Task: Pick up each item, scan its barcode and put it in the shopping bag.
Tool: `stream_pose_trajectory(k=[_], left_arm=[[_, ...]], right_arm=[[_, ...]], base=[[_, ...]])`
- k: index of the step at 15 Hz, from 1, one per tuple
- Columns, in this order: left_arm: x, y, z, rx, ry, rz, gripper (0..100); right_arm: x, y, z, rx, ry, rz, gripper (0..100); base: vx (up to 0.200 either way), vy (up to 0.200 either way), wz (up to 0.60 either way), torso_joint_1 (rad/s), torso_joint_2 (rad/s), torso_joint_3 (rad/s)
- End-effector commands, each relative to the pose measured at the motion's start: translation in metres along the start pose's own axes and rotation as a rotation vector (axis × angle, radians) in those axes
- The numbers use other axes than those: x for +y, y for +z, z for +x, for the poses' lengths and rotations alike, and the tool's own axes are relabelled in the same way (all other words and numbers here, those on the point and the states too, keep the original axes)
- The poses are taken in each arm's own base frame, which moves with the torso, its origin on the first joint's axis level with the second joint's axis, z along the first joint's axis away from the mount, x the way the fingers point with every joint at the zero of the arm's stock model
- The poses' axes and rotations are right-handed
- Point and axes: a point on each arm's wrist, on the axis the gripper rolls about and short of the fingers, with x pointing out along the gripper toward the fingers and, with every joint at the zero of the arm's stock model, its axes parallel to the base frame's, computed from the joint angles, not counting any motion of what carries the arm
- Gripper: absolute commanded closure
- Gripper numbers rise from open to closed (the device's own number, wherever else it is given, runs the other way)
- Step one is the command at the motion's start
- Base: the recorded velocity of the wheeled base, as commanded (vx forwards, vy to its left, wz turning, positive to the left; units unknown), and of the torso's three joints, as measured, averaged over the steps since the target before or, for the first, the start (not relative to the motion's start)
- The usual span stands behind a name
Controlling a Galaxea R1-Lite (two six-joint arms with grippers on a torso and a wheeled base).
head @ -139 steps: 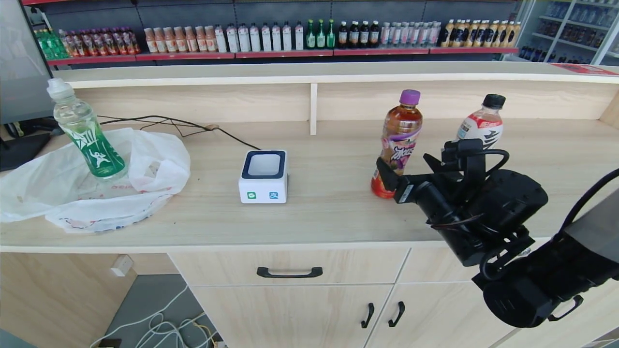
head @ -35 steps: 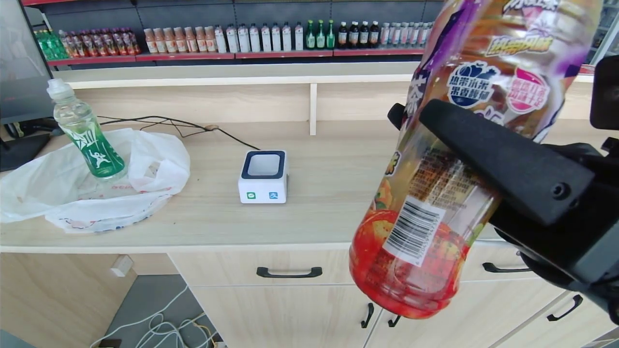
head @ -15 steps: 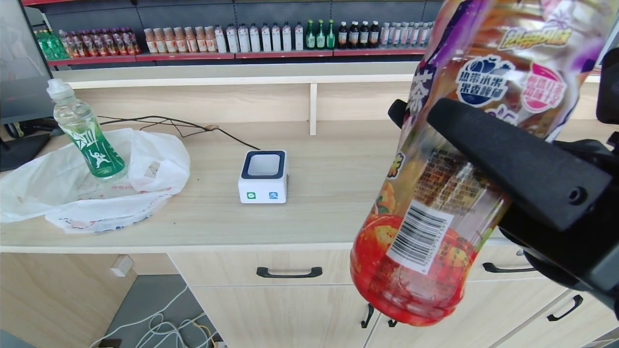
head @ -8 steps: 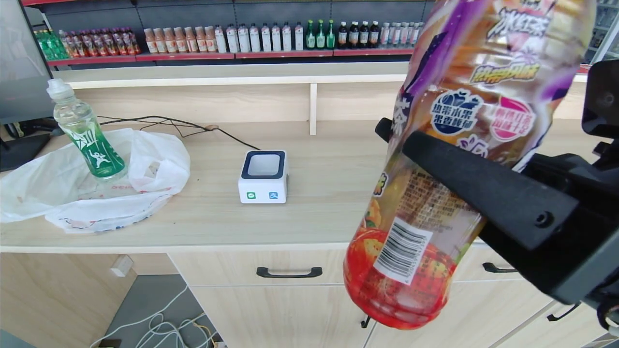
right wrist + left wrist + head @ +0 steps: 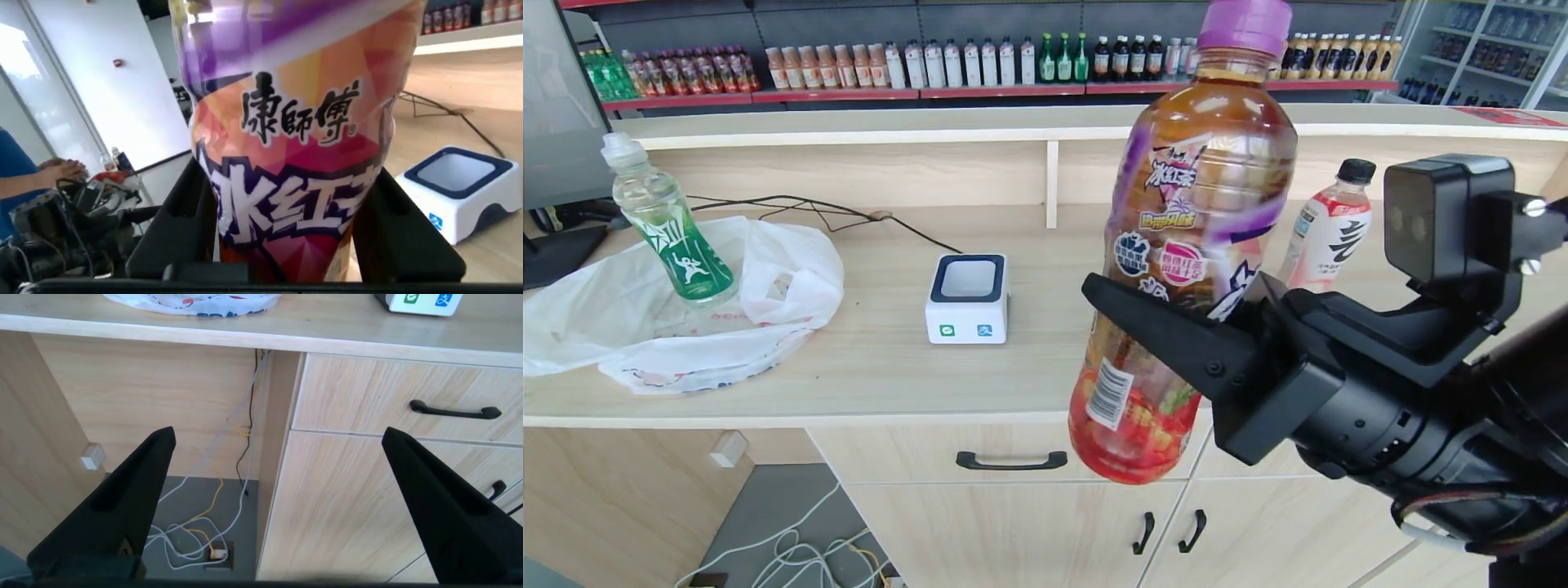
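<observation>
Green bottle (image 5: 674,237) sits bagged; right gripper (image 5: 1152,314) clamps the tea bottle (image 5: 1205,188) (unscanned, I reckon), scanner (image 5: 968,298) at its nine o'clock; white bottle (image 5: 1331,229) waits.

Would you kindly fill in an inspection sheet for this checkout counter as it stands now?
Surface: light wooden counter above drawers with black handles.
Job's things: purple-capped amber tea bottle held aloft, roughly upright; green-labelled clear bottle standing on the white plastic shopping bag; black-capped pink-and-white bottle on the counter; white box scanner mid-counter.
Clutter: nothing seen.
Grippers: right gripper shut on the tea bottle; left gripper open, low before the cabinet front.
Cables: black cable across the counter towards the scanner; white cables on the floor.
Surroundings: shelves of bottled drinks behind.
</observation>
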Motion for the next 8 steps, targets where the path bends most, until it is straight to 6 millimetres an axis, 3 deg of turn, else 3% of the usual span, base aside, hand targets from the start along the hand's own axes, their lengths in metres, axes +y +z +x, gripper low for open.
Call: stream_pose_trajectory(k=[1,6,8], left_arm=[[0.0,0.0,0.0,0.0,0.0,0.0,0],[0.0,0.0,0.0,0.0,0.0,0.001,0],[0.0,0.0,0.0,0.0,-0.002,0.001,0]], right_arm=[[-0.004,0.001,0.009,-0.012,-0.056,-0.032,100],[-0.026,0.004,0.006,-0.002,-0.258,-0.171,100],[-0.058,0.009,0.006,-0.017,-0.382,-0.317,100]], base=[[0.0,0.0,0.0,0.0,0.0,0.0],[0.0,0.0,0.0,0.0,0.0,0.0],[0.0,0.0,0.0,0.0,0.0,0.0]])
